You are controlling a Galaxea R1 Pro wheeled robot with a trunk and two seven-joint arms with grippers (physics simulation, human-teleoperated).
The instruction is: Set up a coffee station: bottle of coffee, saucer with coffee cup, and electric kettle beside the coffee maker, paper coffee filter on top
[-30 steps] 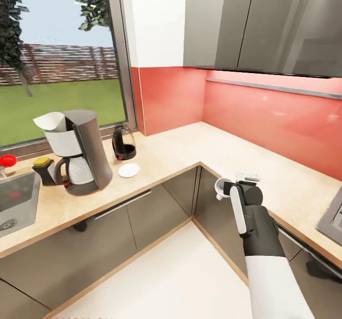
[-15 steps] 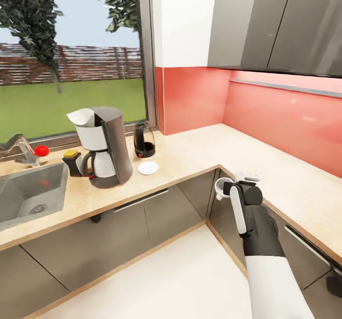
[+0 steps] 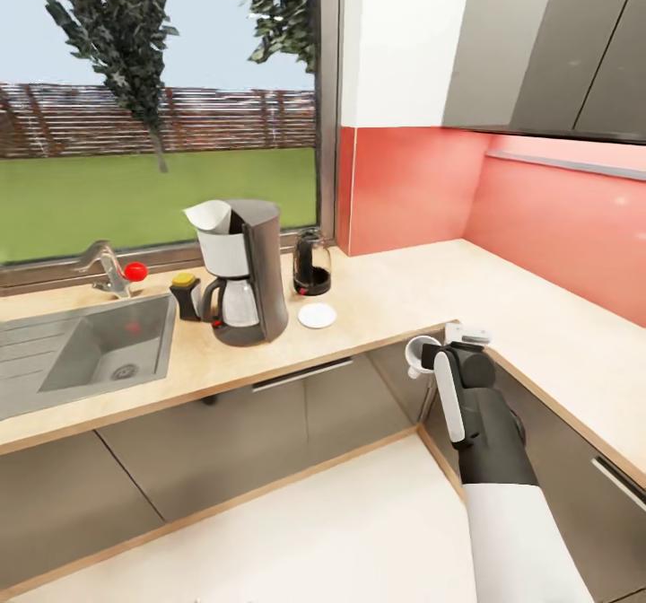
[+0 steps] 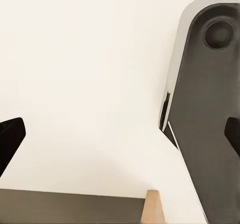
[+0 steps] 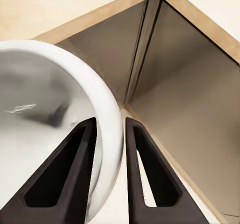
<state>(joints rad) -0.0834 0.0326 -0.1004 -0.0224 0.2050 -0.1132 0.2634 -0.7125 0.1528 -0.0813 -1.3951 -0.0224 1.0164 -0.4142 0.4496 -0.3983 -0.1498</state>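
- Coffee cup [image 3: 419, 353]: small, white; being gripped by its wall in the right claw [image 3: 429, 355], held in the air off the inner corner of the bench [image 3: 404, 293], above the floor [image 3: 359, 522]. In the right wrist view the cup's rim [image 5: 107, 134] is being pinched between the two dark fingers [image 5: 142, 174], one inside and one outside.
- Saucer [image 3: 317, 315]: white, being left bare on the bench, just beside the coffee maker [image 3: 242, 271] and in front of the electric kettle [image 3: 311, 263].
- Paper coffee filter [image 3: 209, 215]: white cone, being carried on top of the coffee maker.
- Bottle of coffee [image 3: 186, 294]: dark, yellow-capped, standing between the coffee maker and the sink [image 3: 99, 347].
- Left claw [image 4: 120, 139]: fingertips being shown at the picture's edges, spread wide and released, nothing between them, over white floor.
- Surroundings: window [image 3: 161, 109] behind the bench, red wall panel [image 3: 404, 186], grey cabinets [image 3: 269, 415] below.
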